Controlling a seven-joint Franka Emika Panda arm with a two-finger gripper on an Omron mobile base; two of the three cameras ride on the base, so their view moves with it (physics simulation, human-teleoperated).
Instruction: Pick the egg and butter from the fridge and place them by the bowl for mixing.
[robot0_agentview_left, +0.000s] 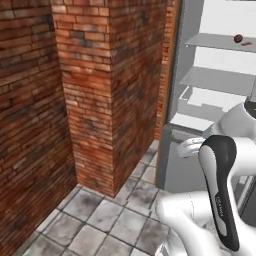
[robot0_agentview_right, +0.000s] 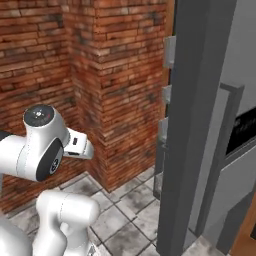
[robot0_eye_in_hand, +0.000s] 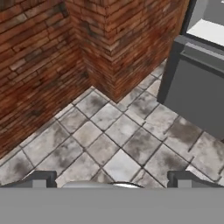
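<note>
Now fingers (robot0_eye_in_hand: 39, 179) spread wide, holding nothing, above grey tiled floor (robot0_eye_in_hand: 113, 131) beside brick wall (robot0_eye_in_hand: 39, 57). Fridge (robot0_agentview_left: 210, 90) open, near arm. Egg (robot0_agentview_left: 238, 38) on upper shelf (robot0_agentview_left: 215, 42) inside, tiny red item (robot0_agentview_left: 247, 43) just beside.

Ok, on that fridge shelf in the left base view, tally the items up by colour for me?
Dark reddish-brown: 1, the egg, a small ball on the upper shelf of the fridge.
Bright red: 1, a tiny red item just right of the egg.
Total: 2 items on that shelf.
</note>
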